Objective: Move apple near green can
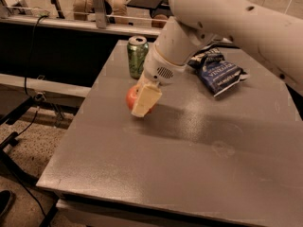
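Apple, round, in cream claw near green can

Bulky smooth white arm, rounded joints, dotted vent grille on wrist, cream wedge-shaped gripper low above grey table
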Available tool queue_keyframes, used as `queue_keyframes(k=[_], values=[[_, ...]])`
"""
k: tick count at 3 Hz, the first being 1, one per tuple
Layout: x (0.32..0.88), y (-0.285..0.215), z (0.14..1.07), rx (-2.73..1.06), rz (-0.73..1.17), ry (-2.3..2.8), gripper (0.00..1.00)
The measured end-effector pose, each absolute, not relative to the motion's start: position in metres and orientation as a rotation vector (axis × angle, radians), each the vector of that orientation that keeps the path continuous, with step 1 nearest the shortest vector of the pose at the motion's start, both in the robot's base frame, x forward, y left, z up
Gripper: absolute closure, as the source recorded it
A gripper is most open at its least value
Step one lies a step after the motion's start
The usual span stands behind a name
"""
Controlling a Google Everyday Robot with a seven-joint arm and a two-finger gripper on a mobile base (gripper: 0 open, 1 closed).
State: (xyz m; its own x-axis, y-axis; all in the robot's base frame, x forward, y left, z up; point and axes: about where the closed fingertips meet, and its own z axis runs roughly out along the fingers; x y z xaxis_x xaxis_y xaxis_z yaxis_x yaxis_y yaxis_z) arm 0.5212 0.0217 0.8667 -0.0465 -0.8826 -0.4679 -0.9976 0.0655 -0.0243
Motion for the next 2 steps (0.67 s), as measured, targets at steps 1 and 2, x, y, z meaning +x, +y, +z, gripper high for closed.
queue_keyframes(k=[1, 2], values=[[0.556, 0.022, 0.858, -1.812, 0.429, 2.047, 1.00], [0.574, 0.019, 0.854, -1.779, 0.417, 2.081, 1.00]])
